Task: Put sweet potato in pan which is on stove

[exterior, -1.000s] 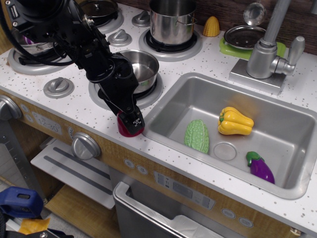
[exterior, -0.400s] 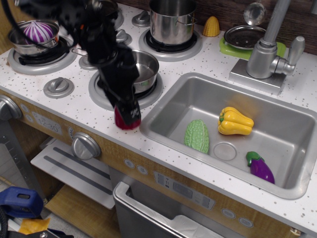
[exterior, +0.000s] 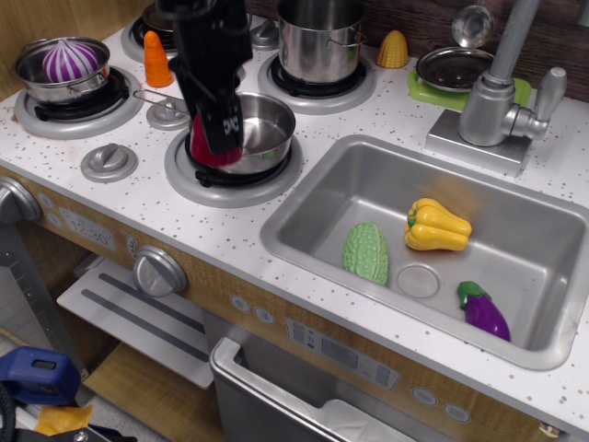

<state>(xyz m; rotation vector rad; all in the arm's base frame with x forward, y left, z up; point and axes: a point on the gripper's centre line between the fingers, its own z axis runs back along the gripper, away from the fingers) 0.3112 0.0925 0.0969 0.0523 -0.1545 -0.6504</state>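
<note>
A black robot gripper (exterior: 221, 138) hangs over the near left rim of a shallow, shiny steel pan (exterior: 262, 129) on the white speckled stove (exterior: 138, 198), its jaws clenched on a smooth, glossy dark-red sweet potato (exterior: 210, 155). The carry step looks nearly finished. The next move likely calls for shifting slightly toward the pan's centre, then letting go so the rounded lump settles inside the low walls.

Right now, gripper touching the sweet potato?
Touching. The only view shows the gripper closed on the sweet potato, its dark-red body showing beneath the fingers, over the pan.
</note>
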